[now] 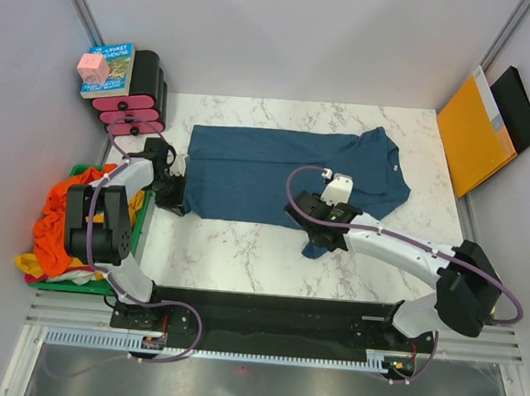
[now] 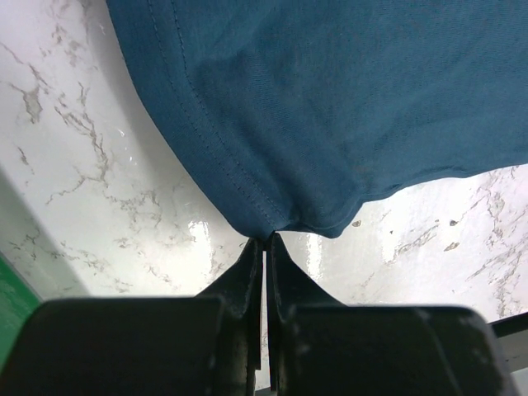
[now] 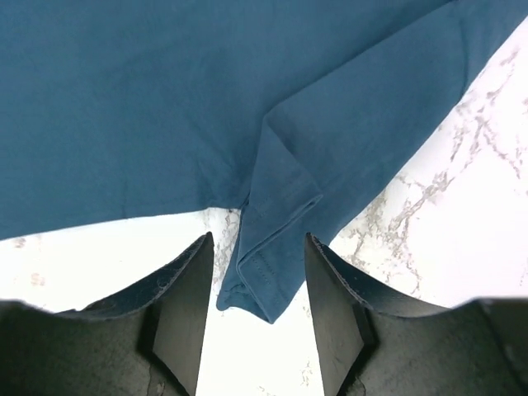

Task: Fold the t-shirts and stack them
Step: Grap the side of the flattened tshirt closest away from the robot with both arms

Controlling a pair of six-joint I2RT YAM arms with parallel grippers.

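1. when i check the top external view, the dark teal t-shirt [image 1: 276, 171] lies on the marble table [image 1: 242, 251], its far side folded over, with its collar toward the right. the left gripper [image 1: 175, 191] sits at the shirt's near-left hem corner. the right gripper [image 1: 317, 231] sits over the near sleeve [image 1: 314, 250], which pokes out past the shirt's near edge. the orange t-shirt [image 1: 57, 218] and the yellow t-shirt [image 1: 26, 262] lie bunched in a green bin [image 1: 56, 284] at the table's left edge, well apart from the teal one.
2. in the left wrist view, the left gripper [image 2: 264, 243] has its jaws fully together, pinching the stitched hem corner of the dark teal t-shirt [image 2: 330, 99] at the tips. the cloth spreads away from the tips across the upper frame, with bare marble on both sides.
3. in the right wrist view, the right gripper [image 3: 257, 243] has its jaws standing apart. the folded sleeve [image 3: 272, 264] lies on the table in the gap between the fingers [image 3: 186, 297]. i see no grip on it. i cannot tell whether the cloth brushes the finger on the frame's right.
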